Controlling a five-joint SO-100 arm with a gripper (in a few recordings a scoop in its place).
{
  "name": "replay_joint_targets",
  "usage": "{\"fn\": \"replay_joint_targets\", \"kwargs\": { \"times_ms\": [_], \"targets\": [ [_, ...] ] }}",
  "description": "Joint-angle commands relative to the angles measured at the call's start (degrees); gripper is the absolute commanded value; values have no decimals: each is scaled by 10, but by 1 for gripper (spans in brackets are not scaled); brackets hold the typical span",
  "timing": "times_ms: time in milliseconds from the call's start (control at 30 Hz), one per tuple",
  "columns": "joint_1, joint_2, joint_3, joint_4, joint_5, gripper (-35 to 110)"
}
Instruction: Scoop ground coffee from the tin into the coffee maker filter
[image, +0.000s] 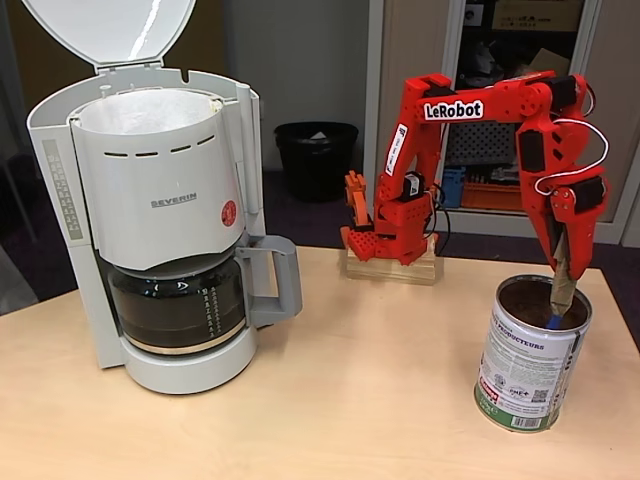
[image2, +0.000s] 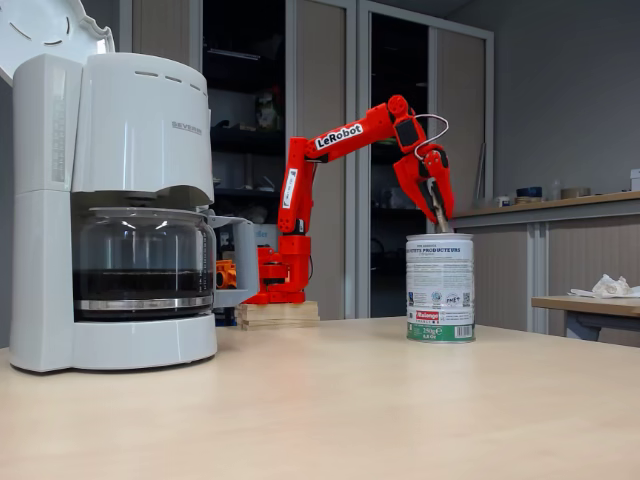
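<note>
Red arm (image: 470, 110) reaches from its wooden base block (image: 392, 268) at the back of the desk (image: 350, 400) and bends down over the tin (image: 532, 352). The tin stands upright, open-topped, near the right edge of the desk in a fixed view, well apart from the coffee maker (image: 165, 230).

Jaws (image: 563, 262) point down at a slant and are closed on a brownish stick handle (image: 563, 285). The handle runs down into the tin mouth; a small blue scoop (image: 553, 321) shows at its lower end, just inside the rim. Ground coffee (image: 520, 298) shows as a dark brown inner surface of the tin. Whether the scoop touches the powder: cannot tell.

In a fixed view from desk level, the jaws (image2: 437, 208) hang directly above the tin (image2: 440, 288), handle tip dipping below the rim.

Coffee maker on the left of the desk, lid (image: 110, 30) hinged up and open. Top basket exposed, coffee maker filter (image: 150, 112) visible as pale lining inside. Glass carafe (image: 180, 305) sits on the plate beneath, grey handle toward the arm.

Black waste bin (image: 316, 158) on the floor behind the desk
</note>
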Motion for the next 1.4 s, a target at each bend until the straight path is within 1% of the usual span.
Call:
{"fn": "replay_joint_targets", "kwargs": {
  "times_ms": [0, 267, 533, 733, 967, 1167, 1367],
  "targets": [
    [1, 15, -25, -4, -3, 0],
    [-4, 59, 7, -15, 4, 0],
    [-13, 200, 178, -66, 34, 0],
    [-16, 296, 265, -89, 40, 0],
    [-19, 340, 295, -84, 53, 0],
    [-25, 344, 300, -64, 64, 0],
    [-26, 343, 306, -77, 59, 0]
  ]
}}
